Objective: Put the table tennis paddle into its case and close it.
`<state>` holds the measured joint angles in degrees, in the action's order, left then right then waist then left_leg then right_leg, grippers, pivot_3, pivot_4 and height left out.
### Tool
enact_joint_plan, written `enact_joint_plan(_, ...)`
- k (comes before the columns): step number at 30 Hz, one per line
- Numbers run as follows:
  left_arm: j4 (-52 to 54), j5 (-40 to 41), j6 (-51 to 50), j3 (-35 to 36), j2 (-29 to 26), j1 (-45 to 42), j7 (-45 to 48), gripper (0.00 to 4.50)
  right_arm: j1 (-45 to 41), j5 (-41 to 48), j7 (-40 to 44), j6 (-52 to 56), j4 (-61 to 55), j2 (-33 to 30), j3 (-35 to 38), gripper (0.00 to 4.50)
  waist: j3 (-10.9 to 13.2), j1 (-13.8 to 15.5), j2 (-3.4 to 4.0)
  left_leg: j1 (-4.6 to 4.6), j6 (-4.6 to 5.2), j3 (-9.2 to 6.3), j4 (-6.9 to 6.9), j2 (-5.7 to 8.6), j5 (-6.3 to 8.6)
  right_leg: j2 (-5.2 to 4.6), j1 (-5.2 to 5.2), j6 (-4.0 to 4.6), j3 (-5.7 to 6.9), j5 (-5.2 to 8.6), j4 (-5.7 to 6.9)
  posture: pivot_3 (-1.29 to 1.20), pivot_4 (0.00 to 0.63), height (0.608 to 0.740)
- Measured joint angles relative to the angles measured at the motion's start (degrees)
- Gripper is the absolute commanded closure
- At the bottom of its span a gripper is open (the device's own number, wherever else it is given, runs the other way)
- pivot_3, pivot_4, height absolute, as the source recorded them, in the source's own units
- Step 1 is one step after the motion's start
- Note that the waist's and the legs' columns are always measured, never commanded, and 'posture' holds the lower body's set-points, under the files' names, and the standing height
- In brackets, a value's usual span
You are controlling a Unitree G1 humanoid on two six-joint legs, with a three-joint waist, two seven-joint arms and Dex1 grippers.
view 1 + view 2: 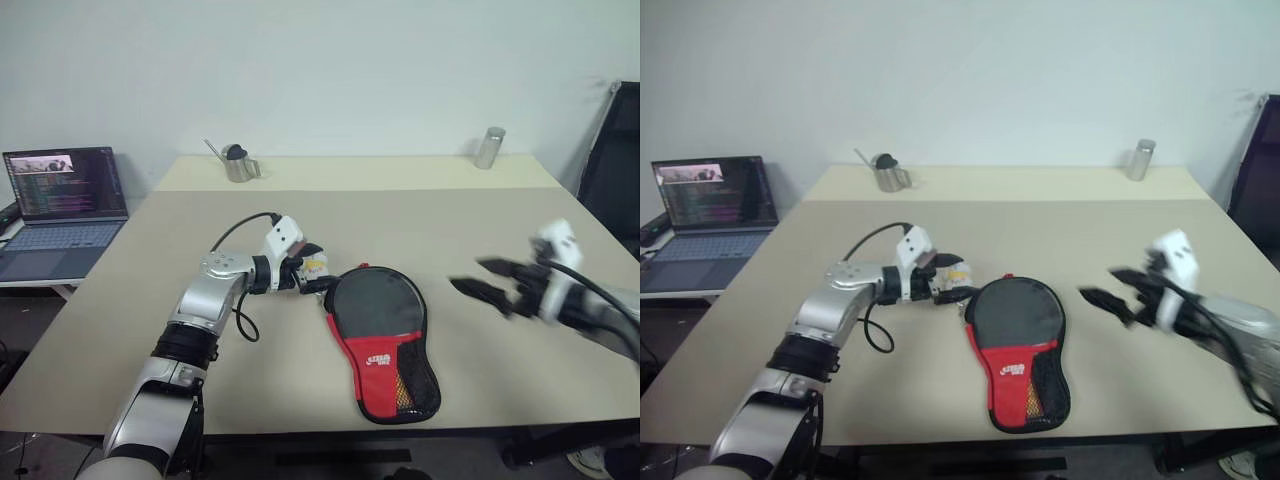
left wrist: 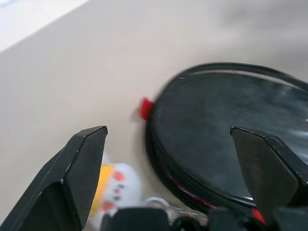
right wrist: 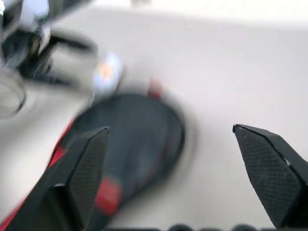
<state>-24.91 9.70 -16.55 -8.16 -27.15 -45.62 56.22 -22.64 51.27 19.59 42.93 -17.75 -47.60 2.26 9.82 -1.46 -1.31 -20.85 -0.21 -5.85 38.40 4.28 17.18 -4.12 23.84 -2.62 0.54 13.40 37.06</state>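
The case (image 1: 381, 335) lies flat on the table (image 1: 500, 210), apparently not yet zipped, with the paddle inside; left gripper (image 1: 318, 274) spread at its top edge, right gripper (image 1: 487, 279) spread beside it

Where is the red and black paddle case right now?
The paddle case lies flat on the tan table, near its front edge, between the left pincer by its round top and the open right pincer off to its right.
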Motion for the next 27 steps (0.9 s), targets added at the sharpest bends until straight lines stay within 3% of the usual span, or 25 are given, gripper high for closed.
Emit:
enact_joint_plan(5,-0.5,-1.0,-0.8,0.3,0.3,-0.2,-3.3,0.00,-3.4,-16.3,-4.1,-3.7,6.0,13.1,-13.0,0.02,0.0,0.7,0.00,-0.69,-0.12,-0.08,0.25,0.13,0.02,-0.09,0.63,0.02,0.04,-0.02,0.04,0.00,0.150,0.740)
enact_joint_plan(10,0.7,-1.1,-3.0,1.0,0.1,0.9,-5.1,0.00,-3.6,-25.3,-4.4,-7.9,15.2,23.2,-17.3,0.02,0.0,0.8,0.00,-1.19,-0.18,-0.10,0.50,0.20,0.09,-0.10,1.09,-0.01,0.04,-0.08,0.13,0.00,0.150,0.740)
enact_joint_plan(16,1.4,-1.6,-5.7,1.6,-0.4,1.5,-7.3,0.00,-3.6,-31.7,-0.2,-11.7,18.4,25.2,-17.5,0.02,-0.1,0.7,0.01,-0.96,-0.21,0.00,0.53,0.16,0.08,-0.02,1.07,0.03,0.03,-0.11,0.50,0.00,0.150,0.740)
enact_joint_plan(27,-3.2,-4.0,-11.3,1.6,7.9,-2.0,-16.7,0.00,-4.3,-36.7,5.6,-15.2,21.8,31.1,-17.4,0.02,-0.2,-0.2,-0.06,-0.76,-0.36,0.11,0.63,0.15,-0.02,0.01,1.08,0.07,-0.06,-0.14,0.95,0.00,0.150,0.740)
